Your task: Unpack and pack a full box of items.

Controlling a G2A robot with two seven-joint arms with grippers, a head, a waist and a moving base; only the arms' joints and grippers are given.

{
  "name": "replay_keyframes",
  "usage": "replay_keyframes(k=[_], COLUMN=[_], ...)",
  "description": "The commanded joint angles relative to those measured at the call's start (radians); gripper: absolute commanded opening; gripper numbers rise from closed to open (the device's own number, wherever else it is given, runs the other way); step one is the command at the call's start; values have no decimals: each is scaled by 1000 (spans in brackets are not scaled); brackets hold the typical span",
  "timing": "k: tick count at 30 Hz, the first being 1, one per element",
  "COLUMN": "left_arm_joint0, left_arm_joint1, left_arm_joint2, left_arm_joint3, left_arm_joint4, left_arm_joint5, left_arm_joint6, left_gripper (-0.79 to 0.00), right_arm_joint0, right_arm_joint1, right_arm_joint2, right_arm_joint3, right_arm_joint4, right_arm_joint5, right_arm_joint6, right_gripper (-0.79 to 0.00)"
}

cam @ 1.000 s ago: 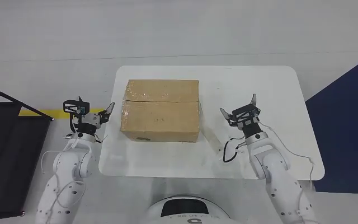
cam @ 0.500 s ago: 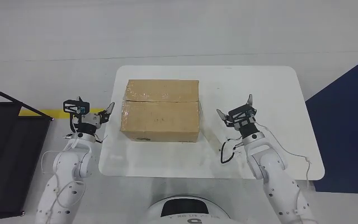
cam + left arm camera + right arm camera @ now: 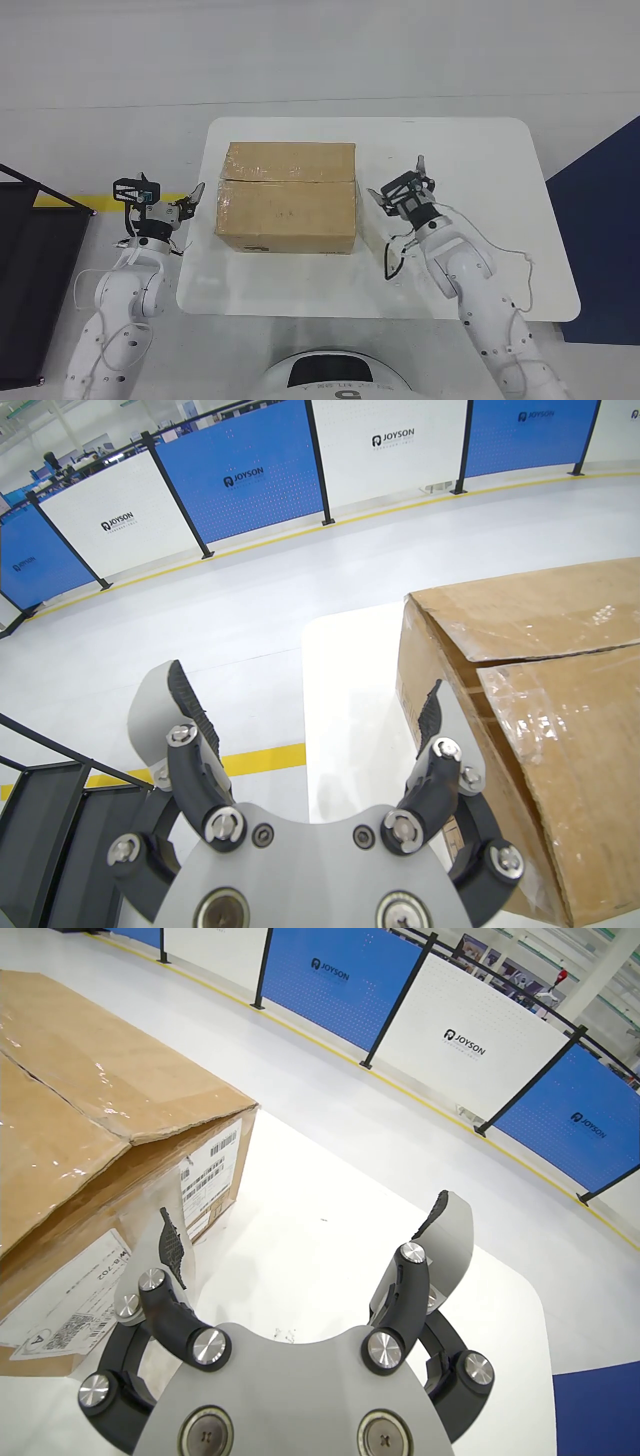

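Observation:
A closed cardboard box with taped flaps stands on the white table, left of centre. My left gripper hangs open just off the table's left edge, beside the box's left end. In its own view the left gripper holds nothing. My right gripper is open, close to the box's right end, where white labels are stuck. Seen from the right wrist, the right gripper has one finger near the labelled side.
A black metal rack stands on the floor to the left of the table. The table's right half is bare. Blue and white partition panels ring the room beyond.
My right gripper has moved left across the table toward the box's right end. The left arm and the box have stayed put.

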Motion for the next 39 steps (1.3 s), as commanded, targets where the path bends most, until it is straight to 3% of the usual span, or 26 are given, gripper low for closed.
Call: replay_keyframes(k=[1, 9, 19, 21, 25, 29, 31, 39], left_arm_joint0=[0, 0, 0, 0, 0, 0, 0, 0], left_arm_joint1=[0, 0, 0, 0, 0, 0, 0, 0], left_arm_joint2=[0, 0, 0, 0, 0, 0, 0, 0], left_arm_joint3=[0, 0, 0, 0, 0, 0, 0, 0], left_arm_joint4=[0, 0, 0, 0, 0, 0, 0, 0], left_arm_joint5=[0, 0, 0, 0, 0, 0, 0, 0], left_arm_joint6=[0, 0, 0, 0, 0, 0, 0, 0], left_gripper=[0, 0, 0, 0, 0, 0, 0, 0], right_arm_joint0=[20, 23, 13, 22, 24, 15, 27, 143], right_arm_joint1=[-3, 5, 48, 53, 52, 43, 36, 16], right_arm_joint2=[-23, -18, 118, 131, 144, 148, 129, 43], right_arm_joint3=[16, 33, 99, 125, 148, 115, 108, 176], right_arm_joint4=[7, 68, 251, 246, 255, 239, 243, 240], right_arm_joint5=[-31, -235, -783, -827, -727, -470, -389, -288], right_arm_joint6=[-2, -91, -348, -370, -355, -259, -210, -90], right_gripper=[0, 0, 0, 0, 0, 0, 0, 0])
